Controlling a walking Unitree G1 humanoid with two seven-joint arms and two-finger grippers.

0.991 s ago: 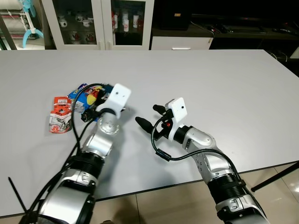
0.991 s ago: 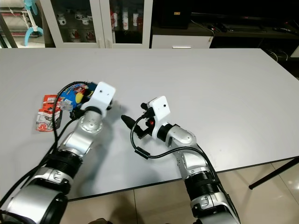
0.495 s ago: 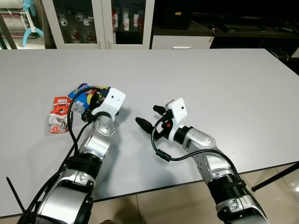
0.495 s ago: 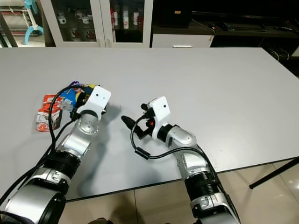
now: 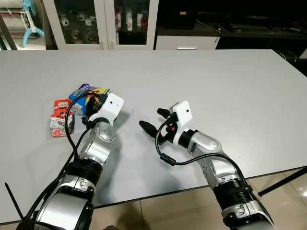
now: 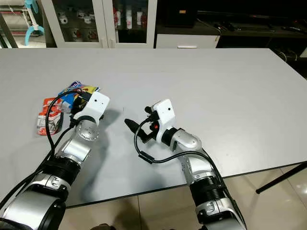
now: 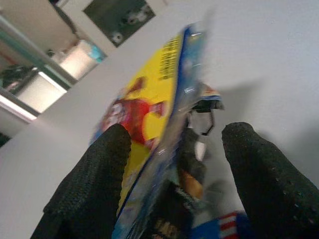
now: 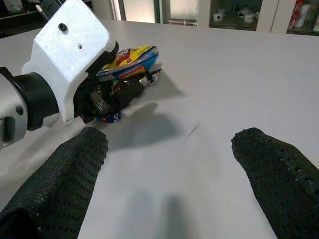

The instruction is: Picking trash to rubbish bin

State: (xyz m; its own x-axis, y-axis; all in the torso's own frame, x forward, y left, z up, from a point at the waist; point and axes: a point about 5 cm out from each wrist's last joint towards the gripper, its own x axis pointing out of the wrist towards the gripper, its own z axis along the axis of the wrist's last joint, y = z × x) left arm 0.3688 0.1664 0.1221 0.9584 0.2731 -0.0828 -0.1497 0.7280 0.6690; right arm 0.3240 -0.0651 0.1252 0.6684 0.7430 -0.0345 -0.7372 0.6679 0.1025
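Note:
A crumpled blue and yellow snack wrapper (image 5: 88,91) lies on the white table (image 5: 216,81) at my left, tilted up on its edge. My left gripper (image 5: 94,101) is right at it. In the left wrist view the wrapper (image 7: 154,109) stands between the two black fingers (image 7: 94,189); it leans on one finger and a small gap shows beside the other. Two red snack packets (image 5: 61,122) lie flat just left of that arm. My right gripper (image 5: 151,118) hovers open over bare table to the right, with nothing between its fingers.
Glass-door cabinets (image 5: 105,24) and a dark low unit stand beyond the table's far edge. The table's near edge runs just under my forearms, with tiled floor (image 5: 288,191) and a black table leg at the lower right.
My left wrist has sunk lower and drawn slightly left and back over the wrapper, which now tilts up more. The right arm has not moved.

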